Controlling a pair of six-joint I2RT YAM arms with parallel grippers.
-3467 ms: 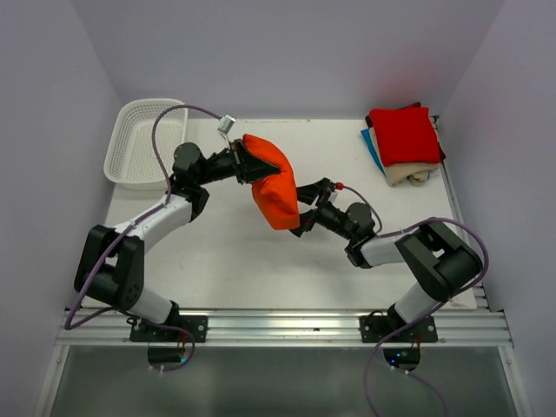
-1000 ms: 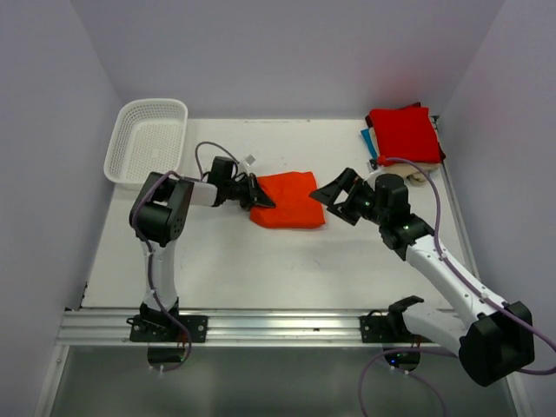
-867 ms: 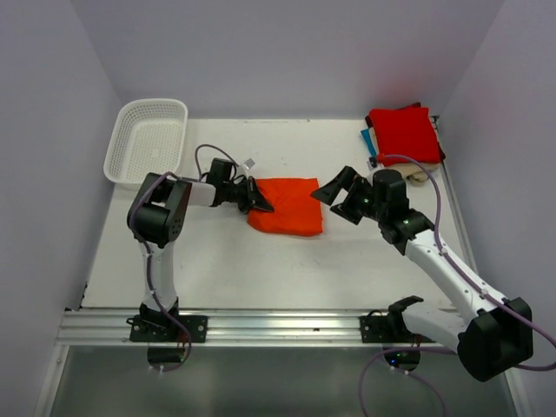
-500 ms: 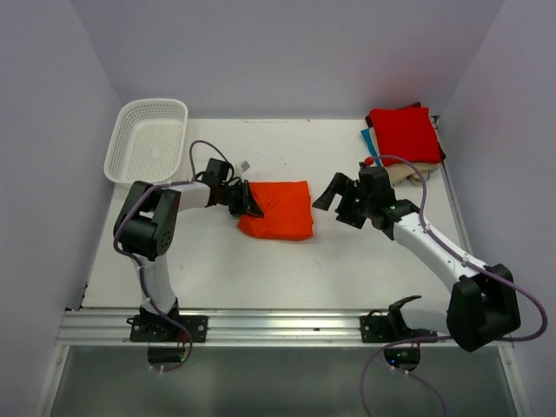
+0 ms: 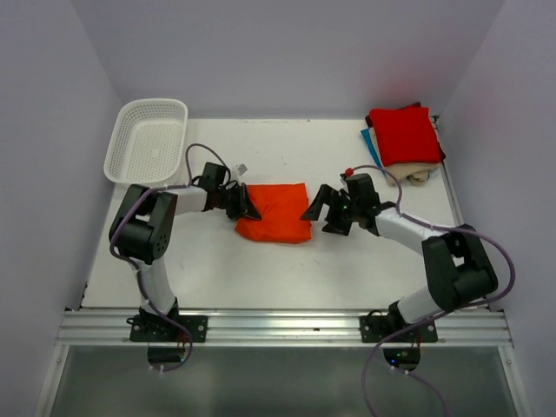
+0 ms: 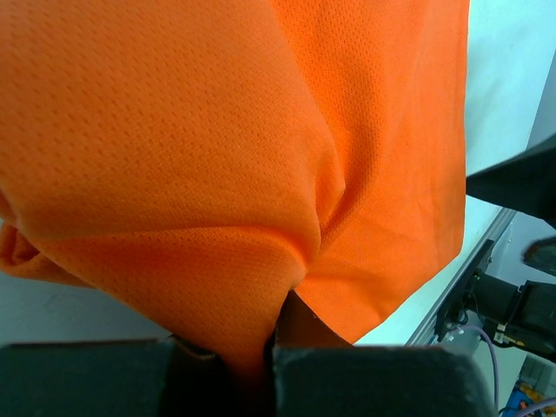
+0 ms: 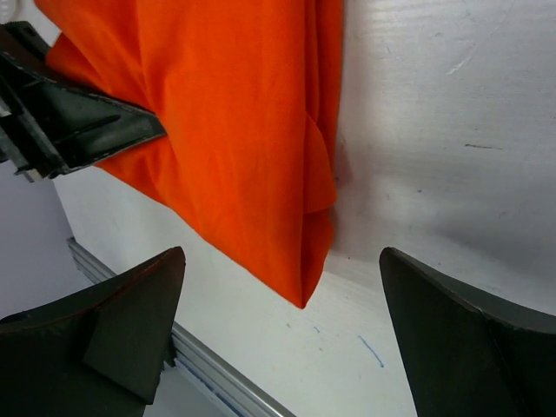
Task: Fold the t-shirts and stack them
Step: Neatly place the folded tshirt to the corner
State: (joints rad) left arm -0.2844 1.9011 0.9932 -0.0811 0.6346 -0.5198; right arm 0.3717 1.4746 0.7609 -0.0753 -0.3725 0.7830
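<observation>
1. Orange shirt (image 5: 274,211) lies in the middle of the table (image 5: 287,278). It is folded to a rough rectangle, a bit wider left-right than deep, and lumpy at its left edge.
2. Left gripper (image 6: 265,352) is clamped on a bunched fold at the shirt's left edge; cloth fills the gap between the fingers.
3. Right gripper (image 5: 316,211) sits low just beside the shirt's right edge, jaws spread wide with nothing held. The right wrist view shows the layered edge straight ahead, not touched.
4. Key relation: the shirt lies between the two grippers, to the left of the right one. The right arm is nearer both the free edge and the stack.
5. Stack (image 5: 402,137) is at the far right corner, red on top with blue and beige edges below. It is well apart from the orange shirt.
6. Basket (image 5: 155,103) is at the far left corner; no shirt seen in it.
7. Judgement: the fold looks near done. The right gripper probably needs to close on the right edge before any carry. Lifted from one side only, the fold may slump open.
</observation>
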